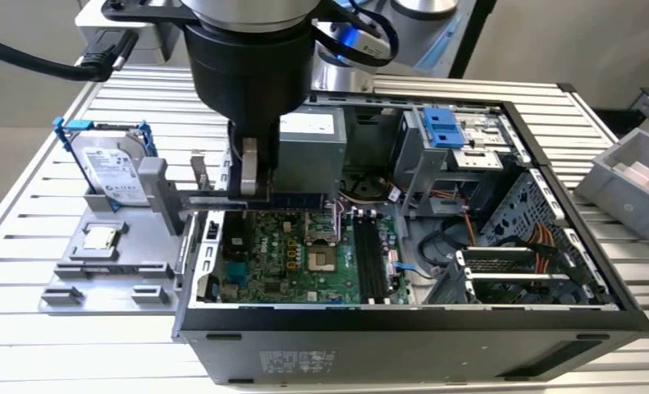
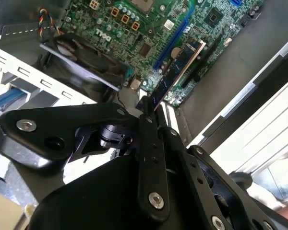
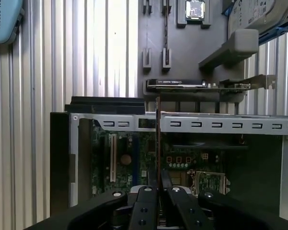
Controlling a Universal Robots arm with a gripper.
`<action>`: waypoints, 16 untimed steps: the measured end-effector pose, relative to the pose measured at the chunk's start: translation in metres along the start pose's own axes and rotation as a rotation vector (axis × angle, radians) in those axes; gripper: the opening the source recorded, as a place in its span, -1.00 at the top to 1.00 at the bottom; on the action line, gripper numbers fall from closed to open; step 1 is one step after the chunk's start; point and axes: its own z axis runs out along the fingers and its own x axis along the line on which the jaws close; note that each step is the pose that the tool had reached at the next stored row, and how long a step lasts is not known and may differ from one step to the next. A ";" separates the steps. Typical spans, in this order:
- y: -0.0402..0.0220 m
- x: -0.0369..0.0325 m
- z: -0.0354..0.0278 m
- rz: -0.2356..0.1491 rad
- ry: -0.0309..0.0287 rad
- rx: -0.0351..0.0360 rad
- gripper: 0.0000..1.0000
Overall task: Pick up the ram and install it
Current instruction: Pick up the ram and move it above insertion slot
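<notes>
Pickup looks finished: the gripper (image 1: pixel 248 190) has its jaws clamped on the ram (image 2: pixel 180 69), which hangs above the motherboard (image 1: pixel 281 254) of the open case (image 1: pixel 412 316). It is not yet seated in the long black slots (image 1: pixel 370 263).

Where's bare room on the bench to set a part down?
Bare slats: the table between the grey fixture and its near edge, exterior view's left; a strip between the case and the grey bin, exterior view's right. Crowded: inside the case, where the claw holds the ram over the motherboard.
</notes>
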 end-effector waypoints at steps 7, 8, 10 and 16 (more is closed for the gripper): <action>-0.0066 -0.0025 -0.0002 0.000 0.0001 -0.0001 1.00; -0.0076 -0.0028 -0.0002 0.000 0.0001 -0.0001 1.00; -0.0100 -0.0036 -0.0002 0.000 0.0001 -0.0001 1.00; -0.0169 -0.0055 -0.0004 0.000 0.0001 -0.0001 1.00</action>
